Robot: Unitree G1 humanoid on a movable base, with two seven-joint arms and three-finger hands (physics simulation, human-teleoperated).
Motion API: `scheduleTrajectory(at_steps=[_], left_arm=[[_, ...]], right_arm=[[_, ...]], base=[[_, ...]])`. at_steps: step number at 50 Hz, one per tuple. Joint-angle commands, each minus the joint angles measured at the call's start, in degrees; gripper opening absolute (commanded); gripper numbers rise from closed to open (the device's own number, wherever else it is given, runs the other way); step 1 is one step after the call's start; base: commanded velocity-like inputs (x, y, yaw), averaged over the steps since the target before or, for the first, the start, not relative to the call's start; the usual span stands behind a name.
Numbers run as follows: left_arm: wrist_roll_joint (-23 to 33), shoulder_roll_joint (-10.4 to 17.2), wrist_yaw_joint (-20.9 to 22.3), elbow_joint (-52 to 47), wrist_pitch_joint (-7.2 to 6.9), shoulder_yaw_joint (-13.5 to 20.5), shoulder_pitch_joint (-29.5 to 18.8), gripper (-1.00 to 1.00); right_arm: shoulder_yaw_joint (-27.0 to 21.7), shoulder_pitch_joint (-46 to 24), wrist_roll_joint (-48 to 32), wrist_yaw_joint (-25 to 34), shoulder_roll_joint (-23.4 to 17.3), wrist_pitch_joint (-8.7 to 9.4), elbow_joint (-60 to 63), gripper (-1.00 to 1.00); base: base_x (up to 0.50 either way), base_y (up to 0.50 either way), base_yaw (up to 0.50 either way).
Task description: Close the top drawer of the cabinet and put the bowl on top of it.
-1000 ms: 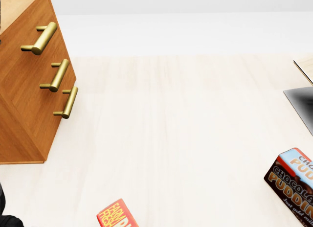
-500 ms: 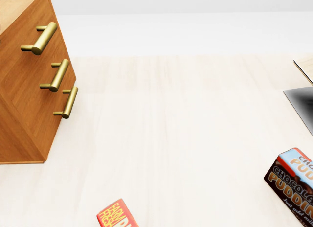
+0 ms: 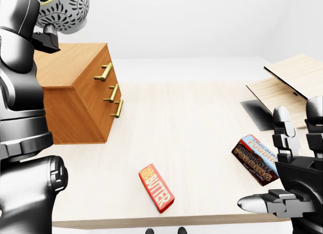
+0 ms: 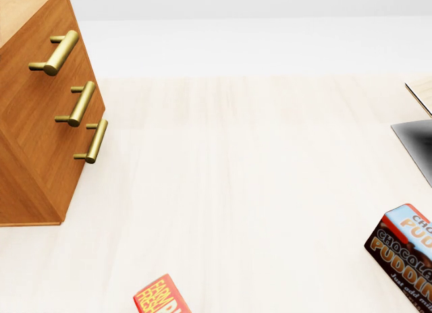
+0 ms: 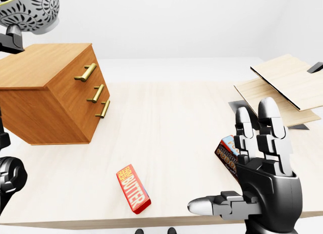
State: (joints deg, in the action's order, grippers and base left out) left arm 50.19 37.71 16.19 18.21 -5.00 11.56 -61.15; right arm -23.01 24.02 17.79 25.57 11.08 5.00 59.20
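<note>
The wooden cabinet [image 3: 75,93] stands at the left of the table, its three brass handles [image 4: 57,53] in a row. All three drawer fronts look flush. A grey-and-white patterned bowl [image 3: 65,9] hangs above the cabinet's top at the upper left of the eye views. My left hand [image 3: 48,35] is shut on its underside. The big dark left arm fills the left edge of the left-eye view. My right hand [image 5: 237,163] is open at the lower right, fingers spread upward and holding nothing.
A red butter box [image 3: 156,188] lies near the table's bottom edge. A chocolate pudding box [image 3: 255,156] lies at the right, close to my right hand. Light wooden boards [image 3: 290,77] and a dark flat sheet [image 3: 255,113] sit at the far right.
A second ago the head view showed a grey bowl edge at its top left and a dark hand at its bottom left. Both have since left that view.
</note>
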Motion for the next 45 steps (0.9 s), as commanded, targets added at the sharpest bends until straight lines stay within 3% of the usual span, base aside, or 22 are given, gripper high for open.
scheduleTrajectory(at_steps=[1, 8, 19, 37, 45], left_arm=[[-6.6, 2.3, -7.2, 10.3, 0.0, -0.2, -3.9, -1.0], [-7.5, 3.3, -10.3, 16.9, 0.0, -0.6, -5.7, -1.0], [-10.5, 4.5, -18.8, 35.9, 0.0, -1.9, -11.5, -1.0], [-11.2, 5.7, -25.0, 49.1, 0.0, -3.9, -16.2, -1.0], [-11.7, 5.1, -26.1, 50.3, 0.0, -4.0, -15.4, -1.0]], right_arm=[[0.1, 0.0, -0.1, 0.1, 0.0, 0.0, -0.2, 1.0], [-0.4, 0.0, 0.3, 0.2, 0.0, 0.0, 0.2, 1.0], [0.2, 0.9, -0.1, 0.4, 0.4, 0.0, 0.8, 1.0], [1.7, 0.4, -1.8, -0.3, -0.1, 0.0, -0.5, 1.0], [2.3, 0.5, -2.2, -0.4, -0.3, 0.0, -0.7, 1.0]], base=[[0.0, 0.0, 0.0], [0.0, 0.0, 0.0], [0.0, 0.0, 0.0], [0.0, 0.0, 0.0], [0.0, 0.0, 0.0]])
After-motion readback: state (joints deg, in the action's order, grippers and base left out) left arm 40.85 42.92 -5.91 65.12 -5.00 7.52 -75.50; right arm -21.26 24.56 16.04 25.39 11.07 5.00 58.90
